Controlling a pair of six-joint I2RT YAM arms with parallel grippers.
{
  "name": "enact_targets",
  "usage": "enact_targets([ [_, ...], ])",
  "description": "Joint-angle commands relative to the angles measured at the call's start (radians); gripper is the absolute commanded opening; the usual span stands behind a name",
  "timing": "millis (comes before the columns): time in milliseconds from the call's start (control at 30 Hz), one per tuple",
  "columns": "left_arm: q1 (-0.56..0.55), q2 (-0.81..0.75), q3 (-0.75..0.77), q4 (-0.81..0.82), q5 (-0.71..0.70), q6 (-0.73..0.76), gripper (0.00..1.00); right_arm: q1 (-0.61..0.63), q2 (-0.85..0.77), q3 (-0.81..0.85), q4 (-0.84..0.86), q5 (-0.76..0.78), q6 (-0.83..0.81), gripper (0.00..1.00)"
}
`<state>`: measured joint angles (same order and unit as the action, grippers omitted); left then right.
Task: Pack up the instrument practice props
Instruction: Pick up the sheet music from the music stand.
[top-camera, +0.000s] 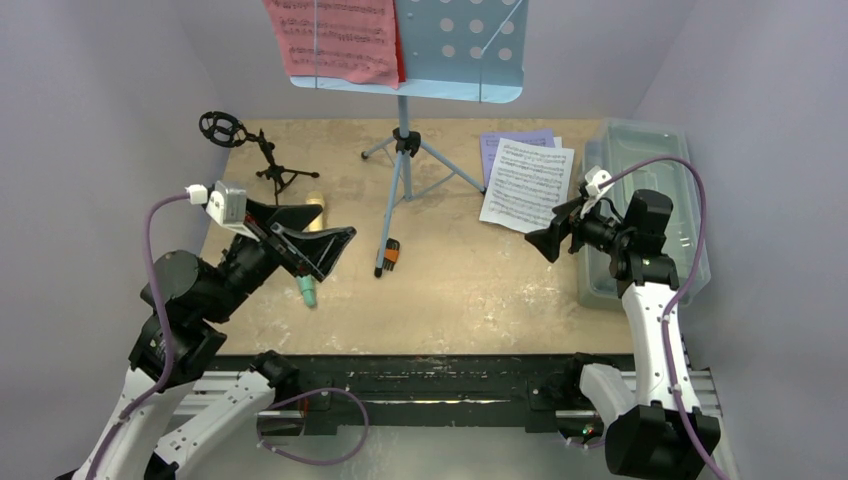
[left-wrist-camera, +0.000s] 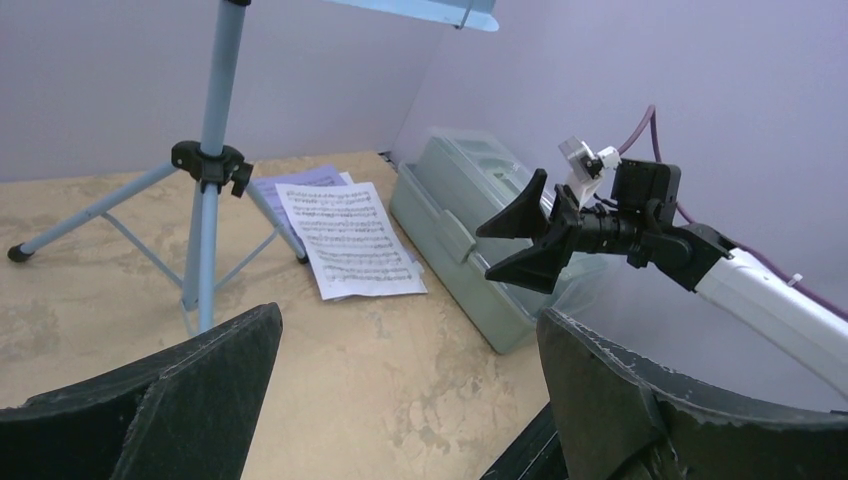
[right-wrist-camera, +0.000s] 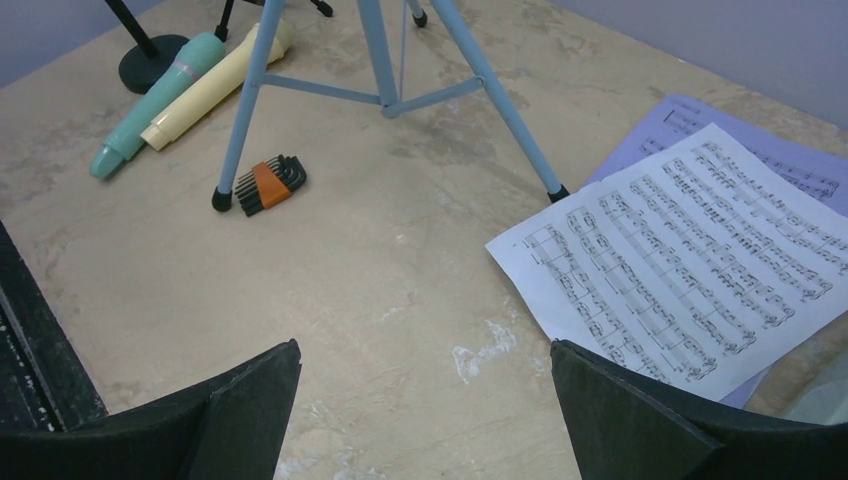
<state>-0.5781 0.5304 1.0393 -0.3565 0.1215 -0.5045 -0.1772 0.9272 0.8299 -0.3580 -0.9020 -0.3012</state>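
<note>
Light-blue tripod (top-camera: 404, 160) stands upright at the far centre of the surface (top-camera: 450, 290), legs spread. Its perforated tray (top-camera: 470, 50) is at the top of the overhead view and carries a pink sheet-music page (top-camera: 335, 40) on its left half, with a red edge showing along that page's right side. A white sheet-music page (top-camera: 528, 185) lies flat at far right, overlapping a purple page (top-camera: 510, 140) beneath it, just beside the translucent grey tub (top-camera: 650, 150) at the right edge. All pages show printed staves and notes (any headings are too small to read). Mint-green microphone (right-wrist-camera: 155, 105) and yellow microphone (right-wrist-camera: 215, 85) lie side by side, touching, on the left part of the surface. A small black microphone tripod (top-camera: 275, 170) with a ring mount (top-camera: 221, 128) stands at far left. A folding hex-key set (right-wrist-camera: 268, 183) with an orange holder lies just beside the foot of the blue tripod's near leg; no marking is legible on it. Left hand (top-camera: 335, 222) is raised over the microphones, fingers wide apart, gripping nothing. Right hand (top-camera: 545, 228) hangs near the white page's near edge, beside the tub, fingers likewise apart and empty.
</note>
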Motion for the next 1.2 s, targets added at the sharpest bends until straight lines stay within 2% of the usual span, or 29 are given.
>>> enact_targets([
  [0, 0.005, 0.068, 0.105, -0.01, 0.007, 0.022, 0.99, -0.003, -0.025, -0.001, 0.027, -0.029, -0.01, 0.99],
  [567, 0.006, 0.275, 0.337, -0.071, -0.032, 0.048, 0.95, -0.003, -0.021, 0.008, 0.006, -0.04, -0.019, 0.99],
  [800, 0.006, 0.27, 0.31, -0.085, -0.063, 0.078, 0.95, -0.004, -0.013, 0.022, -0.021, -0.047, -0.036, 0.99],
  [1167, 0.005, 0.274, 0.299, -0.109, -0.118, 0.127, 0.94, -0.003, 0.073, 0.111, -0.2, -0.078, -0.165, 0.99],
])
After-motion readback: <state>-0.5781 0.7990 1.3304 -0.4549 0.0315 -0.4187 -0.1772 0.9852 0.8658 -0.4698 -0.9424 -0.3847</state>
